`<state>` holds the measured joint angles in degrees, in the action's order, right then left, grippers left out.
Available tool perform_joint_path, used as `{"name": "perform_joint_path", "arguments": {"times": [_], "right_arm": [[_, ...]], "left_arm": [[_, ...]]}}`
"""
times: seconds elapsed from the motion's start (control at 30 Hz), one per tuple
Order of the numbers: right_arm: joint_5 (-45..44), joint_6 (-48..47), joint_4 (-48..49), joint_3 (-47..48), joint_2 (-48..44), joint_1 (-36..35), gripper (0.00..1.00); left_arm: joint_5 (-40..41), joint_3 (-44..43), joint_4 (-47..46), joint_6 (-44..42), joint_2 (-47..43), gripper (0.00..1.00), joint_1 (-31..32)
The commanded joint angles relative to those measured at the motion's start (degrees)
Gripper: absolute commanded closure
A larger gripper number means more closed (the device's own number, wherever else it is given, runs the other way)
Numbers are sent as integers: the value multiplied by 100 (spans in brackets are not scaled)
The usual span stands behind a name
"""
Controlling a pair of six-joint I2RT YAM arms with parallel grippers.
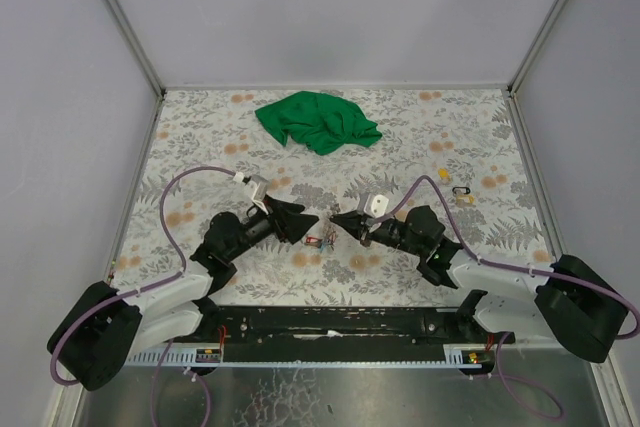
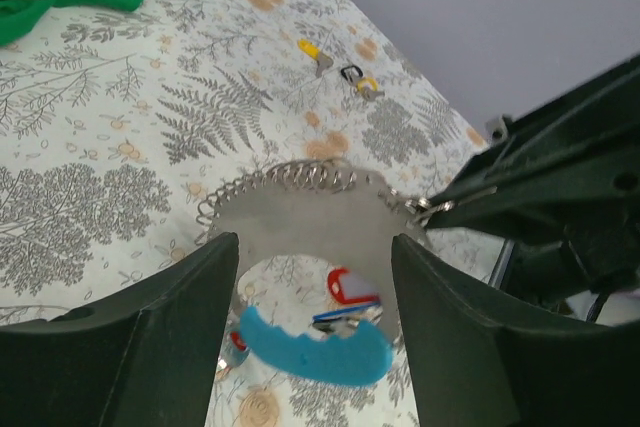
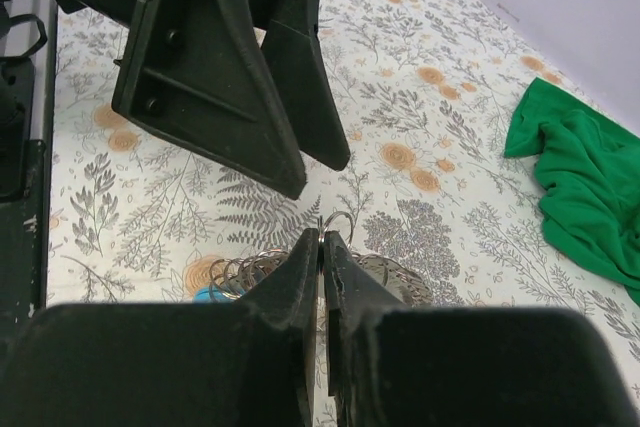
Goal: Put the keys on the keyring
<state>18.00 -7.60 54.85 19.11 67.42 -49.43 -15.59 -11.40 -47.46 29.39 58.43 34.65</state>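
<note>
The keyring [image 2: 300, 202], a grey metal loop edged with a wire coil, lies between the two grippers at the table's middle. Under it lie the red-tagged key [image 2: 350, 285] and the light blue tag [image 2: 320, 352]; from above they are a small cluster [image 1: 320, 240]. My left gripper [image 2: 315, 242] is open, its fingers straddling the keyring's sides; from above it sits left of the keys [image 1: 303, 222]. My right gripper [image 3: 321, 237] is shut on a thin ring of the keyring [image 3: 338, 219], facing the left one [image 1: 343, 219].
A green cloth [image 1: 318, 122] lies at the back middle. A small yellow-tagged item [image 1: 443, 175] and a tiny dark-and-yellow item [image 1: 463, 190] lie to the right behind the right arm. Grey walls enclose the flower-patterned table [image 1: 200, 127].
</note>
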Motion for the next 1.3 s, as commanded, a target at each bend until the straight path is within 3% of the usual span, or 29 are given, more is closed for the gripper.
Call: {"name": "perform_joint_path", "arguments": {"times": [0.0,0.37,0.5,0.67,1.03,1.27], "right_arm": [[653,-284,-654,449,-399,188,93],[1481,-833,-2545,1069,-825,223,93],[1697,-943,-2920,1226,-866,223,93],[1785,-973,-2995,1241,-906,223,93],[1965,-1069,-3208,1312,-940,225,93],[2044,-1069,-3217,1341,-896,228,93]], "left_arm": [[-682,208,-1007,-746,-90,38,-97],[-2069,-156,-689,-2257,-41,38,-152],[-2455,-372,-458,-2551,37,47,-154],[-3076,-571,-345,-2657,339,56,-160],[-3586,-756,187,-2842,370,57,-170],[-3925,-888,-28,-2667,670,67,-169]]}}
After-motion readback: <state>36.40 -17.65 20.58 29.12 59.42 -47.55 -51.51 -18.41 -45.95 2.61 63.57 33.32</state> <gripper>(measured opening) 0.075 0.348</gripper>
